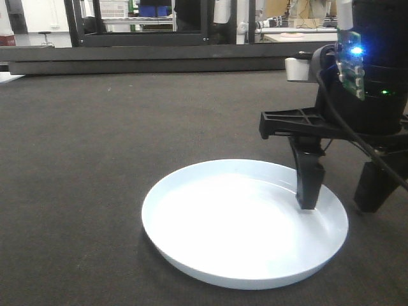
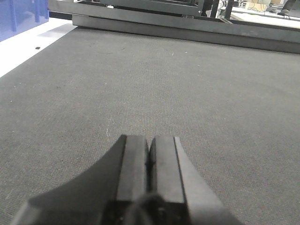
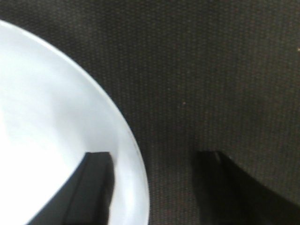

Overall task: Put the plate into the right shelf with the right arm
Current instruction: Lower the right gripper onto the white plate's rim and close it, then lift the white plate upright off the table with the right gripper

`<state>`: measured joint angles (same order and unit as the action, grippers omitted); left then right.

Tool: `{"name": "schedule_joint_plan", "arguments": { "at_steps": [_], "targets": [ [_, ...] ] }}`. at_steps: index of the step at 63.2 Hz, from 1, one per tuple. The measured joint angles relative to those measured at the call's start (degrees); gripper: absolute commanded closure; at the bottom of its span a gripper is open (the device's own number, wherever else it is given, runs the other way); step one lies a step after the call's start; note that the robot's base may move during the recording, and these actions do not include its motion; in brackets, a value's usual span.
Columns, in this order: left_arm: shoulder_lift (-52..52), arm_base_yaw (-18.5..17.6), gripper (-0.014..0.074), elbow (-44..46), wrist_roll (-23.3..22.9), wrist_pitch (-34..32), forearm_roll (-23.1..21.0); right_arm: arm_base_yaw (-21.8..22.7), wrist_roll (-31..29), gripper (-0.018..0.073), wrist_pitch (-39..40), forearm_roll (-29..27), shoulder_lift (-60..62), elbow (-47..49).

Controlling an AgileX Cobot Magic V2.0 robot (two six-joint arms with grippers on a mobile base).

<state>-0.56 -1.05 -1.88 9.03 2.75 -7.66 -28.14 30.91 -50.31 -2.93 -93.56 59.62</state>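
Plate (image 1: 242, 223), round, shallow, glossy white with a low upturned rim, had its right-hand rim straddled by the black two-finger right gripper (image 1: 341, 205). Fingers were apart, nothing clamped yet: one fingertip (image 1: 310, 197) was down inside the dish near the edge, the other outside over the dark grey woven mat (image 1: 95, 159). Right wrist view agreed: the rim ran between the pads, closer to the inner one. The plate lay flat and empty on the mat. Step in hand looked like the rim pinch. I'd centre the rim between the pads first so closing doesn't shove the plate sideways, seat the tips low, and close gently. The glossy rim will likely slip, and a one-sided grip will let it droop, so lift slow and check the tilt. Black left gripper (image 2: 150, 159) had fingers pressed together on nothing, above bare mat. Couldn't pick out the right shelf with confidence.
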Motion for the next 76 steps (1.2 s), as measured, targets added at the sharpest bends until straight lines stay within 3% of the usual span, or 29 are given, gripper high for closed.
{"name": "schedule_joint_plan", "arguments": {
  "at_steps": [15, 36, 47, 76],
  "targets": [
    [0.0, 0.0, 0.0724, 0.0, 0.0, 0.0, 0.0, -0.51, 0.0, 0.0281, 0.0, 0.82, 0.0, 0.0],
    [0.0, 0.0, 0.0724, 0.0, 0.0, 0.0, 0.0, -1.11, 0.0, 0.0308, -0.51, 1.0, 0.0, 0.0],
    [0.0, 0.0, 0.0724, 0.0, 0.0, 0.0, 0.0, -1.11, 0.0, 0.0517, -1.44, 1.0, 0.0, 0.0],
    [0.0, 0.0, 0.0724, 0.0, 0.0, 0.0, 0.0, -1.11, -1.69, 0.0507, -2.92, 0.79, 4.84, 0.0]
  ]
}}
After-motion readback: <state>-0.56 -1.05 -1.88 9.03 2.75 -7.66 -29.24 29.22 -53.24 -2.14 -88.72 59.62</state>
